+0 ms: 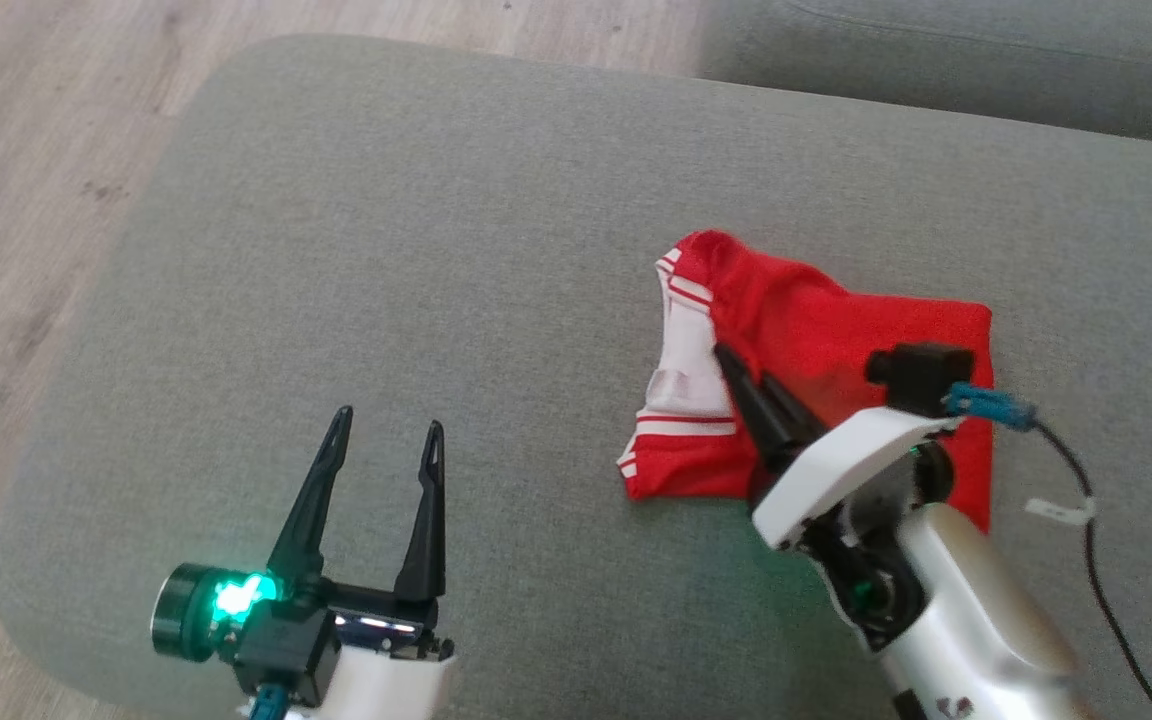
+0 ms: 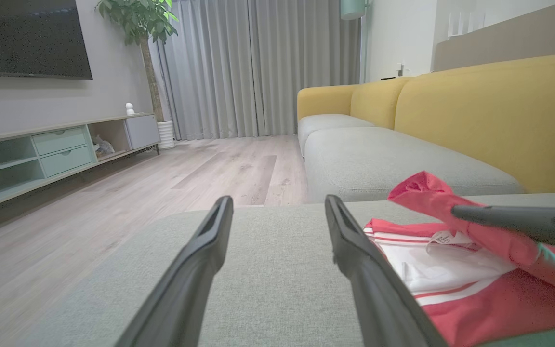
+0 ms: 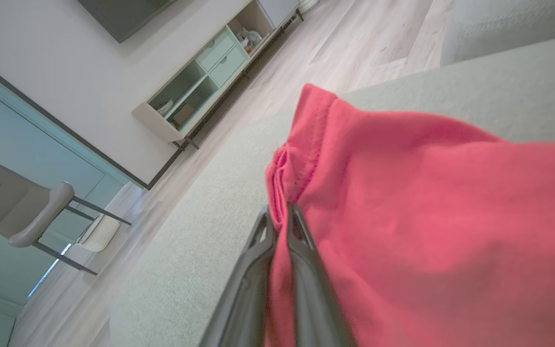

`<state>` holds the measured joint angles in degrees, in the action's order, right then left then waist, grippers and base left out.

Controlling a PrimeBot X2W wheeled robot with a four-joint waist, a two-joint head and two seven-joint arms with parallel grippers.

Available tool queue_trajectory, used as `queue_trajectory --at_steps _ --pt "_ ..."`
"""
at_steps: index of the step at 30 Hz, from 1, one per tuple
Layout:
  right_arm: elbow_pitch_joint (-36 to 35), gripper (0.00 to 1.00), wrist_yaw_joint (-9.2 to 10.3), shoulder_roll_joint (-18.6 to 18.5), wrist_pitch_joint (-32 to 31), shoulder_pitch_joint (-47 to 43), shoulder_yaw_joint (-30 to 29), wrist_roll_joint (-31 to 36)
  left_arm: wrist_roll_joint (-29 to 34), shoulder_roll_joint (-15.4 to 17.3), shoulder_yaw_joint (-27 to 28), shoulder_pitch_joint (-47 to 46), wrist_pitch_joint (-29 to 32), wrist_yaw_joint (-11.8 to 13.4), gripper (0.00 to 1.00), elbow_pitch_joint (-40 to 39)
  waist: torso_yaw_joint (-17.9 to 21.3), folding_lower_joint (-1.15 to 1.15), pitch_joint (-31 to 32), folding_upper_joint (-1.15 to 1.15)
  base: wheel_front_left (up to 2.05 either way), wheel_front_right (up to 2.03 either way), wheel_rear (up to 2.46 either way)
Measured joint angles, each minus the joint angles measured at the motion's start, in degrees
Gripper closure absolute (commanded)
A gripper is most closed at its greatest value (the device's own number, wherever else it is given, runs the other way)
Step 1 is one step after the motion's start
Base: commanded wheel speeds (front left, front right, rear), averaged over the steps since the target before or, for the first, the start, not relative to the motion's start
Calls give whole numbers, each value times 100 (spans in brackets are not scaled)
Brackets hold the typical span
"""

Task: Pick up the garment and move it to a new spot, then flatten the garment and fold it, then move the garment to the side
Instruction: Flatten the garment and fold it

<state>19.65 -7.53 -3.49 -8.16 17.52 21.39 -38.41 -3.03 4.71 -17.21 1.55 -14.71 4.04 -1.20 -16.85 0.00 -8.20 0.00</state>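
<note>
Right gripper (image 1: 731,362) pinches a lifted red fold of the garment (image 1: 836,330), probably to drag it over for folding; left gripper (image 1: 386,430) hangs wide apart, empty, over grey cushion (image 1: 436,250)

The left gripper (image 1: 387,420) sits at the lower left of the head view. Its two dark fingers point up the frame, jaws spread wide, and a green light (image 1: 236,595) glows at its wrist. The right gripper (image 1: 724,352) reaches in from the lower right on a pale forearm (image 1: 976,610), angled up and to the left, its jaws pressed together on a fold of the garment (image 1: 836,320).
</note>
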Motion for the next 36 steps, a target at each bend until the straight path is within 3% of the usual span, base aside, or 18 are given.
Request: queue_trajectory --at_steps 6,7,8,9,15,22,27,30,36 --pt "933 93 0 -4 765 574 748 -572 0 -48 4 2 0 -1 0 14 -98 0 -1 0 0 0 0" --pt "1037 77 0 -10 916 670 871 -700 0 -54 4 2 0 -1 0 19 -95 0 2 0 0 0 0" --pt "1145 47 0 -11 1040 753 992 -837 0 -60 3 1 0 -1 0 29 -89 0 9 0 0 0 0" --pt "1258 0 0 -11 1136 820 1121 -950 0 -64 3 1 0 -2 0 45 -83 0 18 0 0 0 0" --pt "1579 0 0 -8 1800 943 1519 -1161 0 -85 56 1 0 -1 0 91 26 0 31 0 0 0 0" --pt "1559 0 0 -327 2214 977 747 132 -57 -110 321 55 0 90 0 15 275 0 86 0 0 0 0" --pt "271 0 0 -810 2256 257 -501 1360 -436 -144 648 369 0 103 0 79 528 0 222 0 0 0 0" --pt "-676 0 0 -698 2256 -943 -1033 1683 -608 -144 825 627 0 68 0 181 670 -1 459 0 0 0 0" --pt "-1248 0 0 -578 2254 -2234 -1597 2232 -700 -144 958 929 0 -54 0 316 837 -1 812 0 0 0 0"
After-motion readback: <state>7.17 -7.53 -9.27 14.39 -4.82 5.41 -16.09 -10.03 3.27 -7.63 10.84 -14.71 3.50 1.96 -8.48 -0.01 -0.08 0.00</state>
